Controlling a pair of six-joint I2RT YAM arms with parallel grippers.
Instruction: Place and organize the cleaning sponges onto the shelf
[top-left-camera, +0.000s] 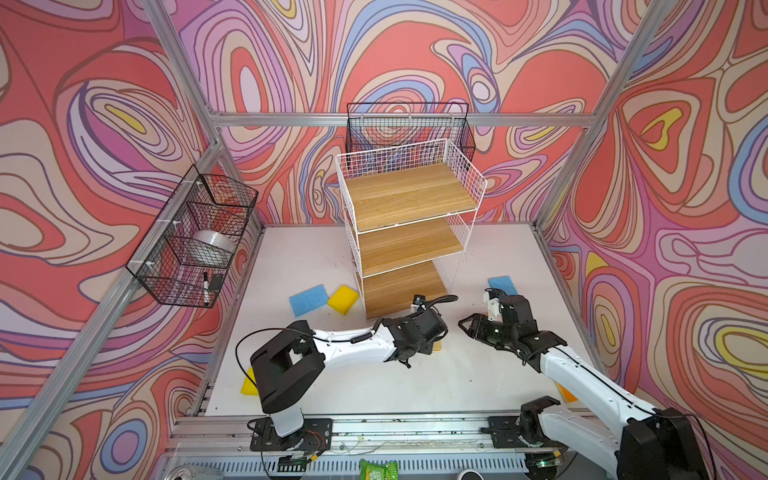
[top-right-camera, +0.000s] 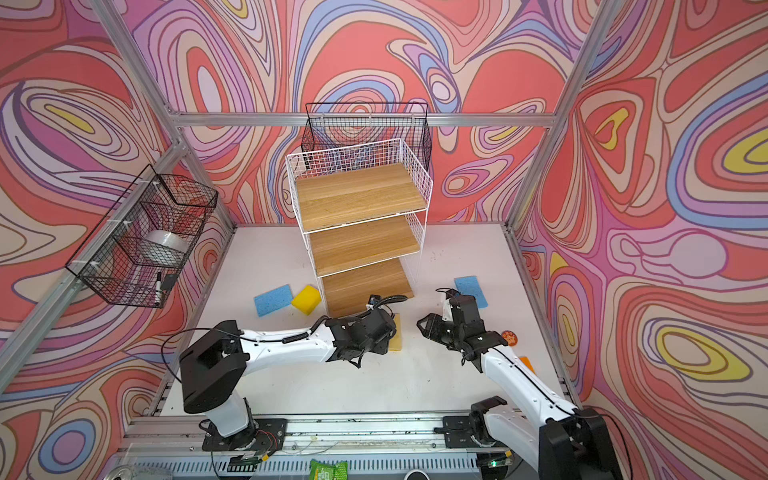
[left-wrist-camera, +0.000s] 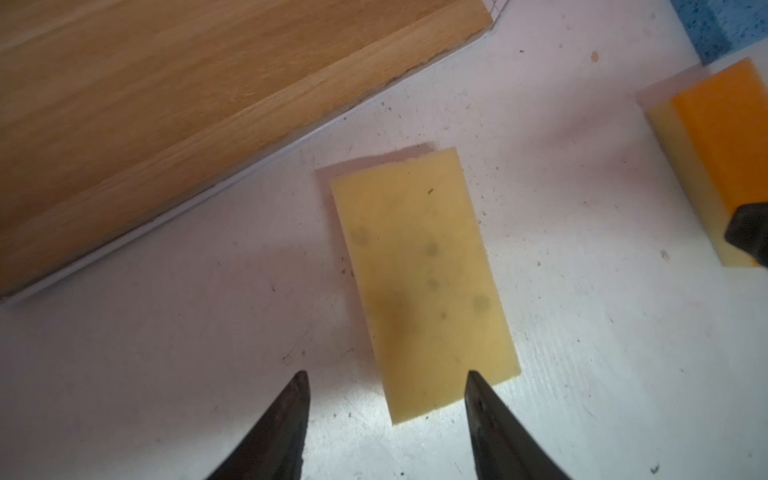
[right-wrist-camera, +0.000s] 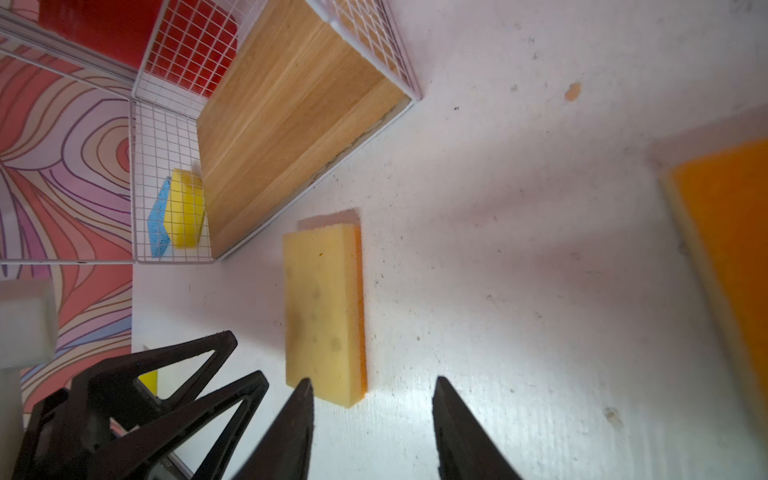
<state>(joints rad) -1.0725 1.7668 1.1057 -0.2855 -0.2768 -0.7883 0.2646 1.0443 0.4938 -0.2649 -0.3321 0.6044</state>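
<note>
- Sponges, both top views: none lies on the shelf (top-left-camera: 409, 195), whose three flat wood-grain boards are bare; by that, every placement is left to do. A thin blue sponge (top-left-camera: 308, 299) touches a thick yellow sponge (top-left-camera: 343, 299), well apart from the right gripper (top-left-camera: 463, 324); another blue pad (top-left-camera: 503, 286) lies near it.
- Left wrist view: the left gripper (left-wrist-camera: 386, 378) is spread and empty. A stained, rectangular cream-faced sponge (left-wrist-camera: 424, 282) lies flat ahead of it, one tip over its near end.
- Right wrist view: the right gripper is spread and empty. The same sponge, orange-backed, lies just ahead of one tip; an orange sponge (right-wrist-camera: 731, 249) lies further aside.
</note>
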